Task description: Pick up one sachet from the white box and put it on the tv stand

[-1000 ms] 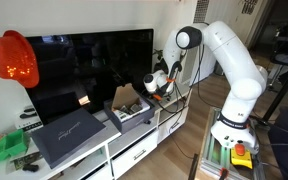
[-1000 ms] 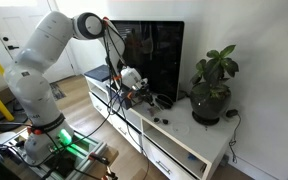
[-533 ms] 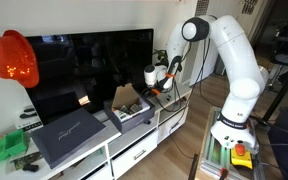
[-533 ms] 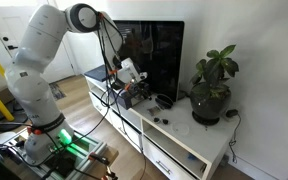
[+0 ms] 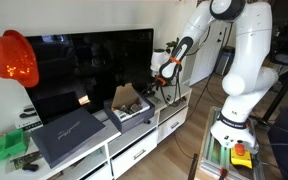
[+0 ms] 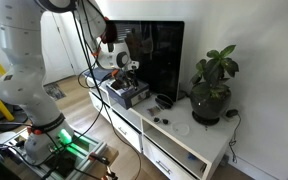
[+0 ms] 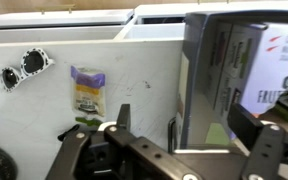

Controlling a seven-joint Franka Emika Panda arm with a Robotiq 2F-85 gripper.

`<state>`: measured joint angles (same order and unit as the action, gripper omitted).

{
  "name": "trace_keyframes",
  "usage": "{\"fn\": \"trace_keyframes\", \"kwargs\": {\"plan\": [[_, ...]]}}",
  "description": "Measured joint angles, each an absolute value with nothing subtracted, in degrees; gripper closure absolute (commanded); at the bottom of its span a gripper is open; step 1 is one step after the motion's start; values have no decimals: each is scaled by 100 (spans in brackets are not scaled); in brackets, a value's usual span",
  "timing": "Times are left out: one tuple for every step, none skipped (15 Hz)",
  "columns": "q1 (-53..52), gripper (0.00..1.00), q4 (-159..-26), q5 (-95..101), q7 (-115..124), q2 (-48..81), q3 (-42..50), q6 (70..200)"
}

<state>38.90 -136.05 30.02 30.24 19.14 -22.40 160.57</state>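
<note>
I am watching through the wrist view, and the gripper [image 7: 147, 135] is showing its jaws spread wide with nothing between them. Below it, one sachet [image 7: 88, 88], purple at the top and yellowish below, is lying flat on the bare top of the tv stand [image 7: 144, 72]. It is sitting near the dark grey box [image 7: 196, 80] but clear of its wall. More packets are showing inside the box's dark interior.

In both exterior views the gripper [image 5: 167, 72] [image 6: 119, 62] is hanging in the air above the stand [image 5: 134, 152] [image 6: 184, 140], up and to one side of the box [image 5: 134, 112] [image 6: 124, 93], in front of the black television [image 5: 84, 70]. The sachet is too small for me to pick out in those views, so I am relying on the wrist camera alone for where it lies.

Judging by this, the task is looking as good as done: a sachet is resting on the stand, outside the box, and nothing is gripping it. All I am seeing left is to take the arm clear without brushing the box or the screen.
</note>
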Motion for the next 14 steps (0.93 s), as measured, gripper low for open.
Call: {"fn": "trace_keyframes", "kwargs": {"plan": [[4236, 0, -13730, 2528, 2719, 1777, -2703, 15952], [4547, 0, -13800, 2069, 2466, 1666, -3137, 15831], [4811, 0, -13816, 1601, 2241, 1551, -3533, 15652], [5012, 0, -13811, 1131, 2045, 1420, -3854, 15464], [5169, 0, -13786, 695, 1851, 1291, -4114, 15271], [5311, 0, -13746, 271, 1646, 1153, -4348, 15030], [5418, 0, -13685, -74, 1488, 1003, -4531, 14732], [5261, 0, -13605, -470, 1293, 823, -4430, 14385], [4895, 0, -13519, -796, 1098, 619, -4106, 13996], [4475, 0, -13441, -977, 995, 417, -3733, 13663], [4032, 0, -13395, -1031, 940, 245, -3345, 13456], [3670, 0, -13385, -1050, 934, 102, -3040, 13347], [3488, 0, -13385, -1057, 934, 19, -2896, 13294], [3417, 0, -13386, -1060, 934, -20, -2843, 13268]]}}
